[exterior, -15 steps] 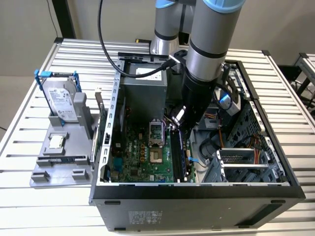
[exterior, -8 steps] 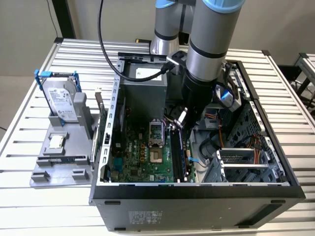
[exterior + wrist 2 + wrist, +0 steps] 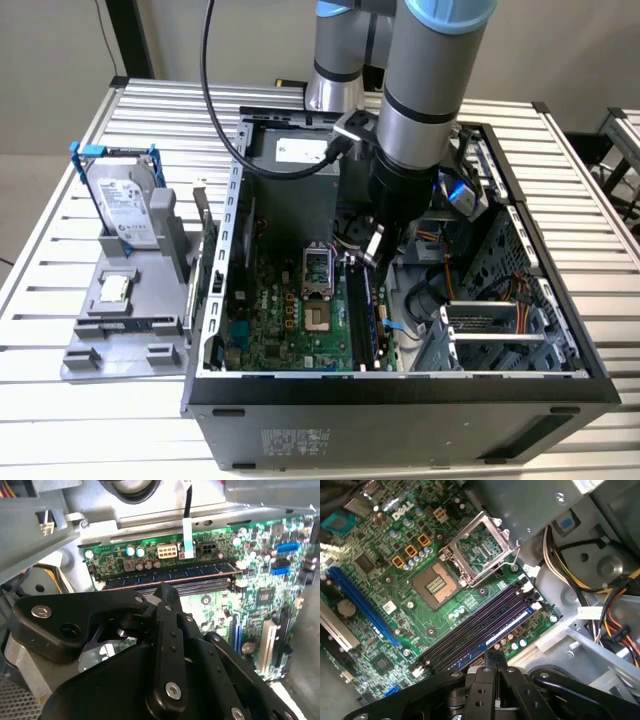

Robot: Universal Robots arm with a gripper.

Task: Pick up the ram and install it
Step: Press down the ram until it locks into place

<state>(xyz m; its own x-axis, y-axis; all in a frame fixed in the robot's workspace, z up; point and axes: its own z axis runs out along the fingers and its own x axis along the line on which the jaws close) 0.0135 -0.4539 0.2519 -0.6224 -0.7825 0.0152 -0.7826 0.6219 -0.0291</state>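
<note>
Ram [image 3: 170,573] is sitting in the outermost of the motherboard's [image 3: 445,605] black slots [image 3: 475,627], apparently seated, so little seems left of the task. Just above it the gripper [image 3: 494,656] is hovering with fingers clenched together, grasping nothing. The open socket [image 3: 480,555], loose cables [image 3: 615,625] and case [image 3: 400,385] walls are crowding the space around it.

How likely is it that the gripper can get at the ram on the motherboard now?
Probably yes: the gripper hangs right above the ram, with nothing visible between them.
</note>
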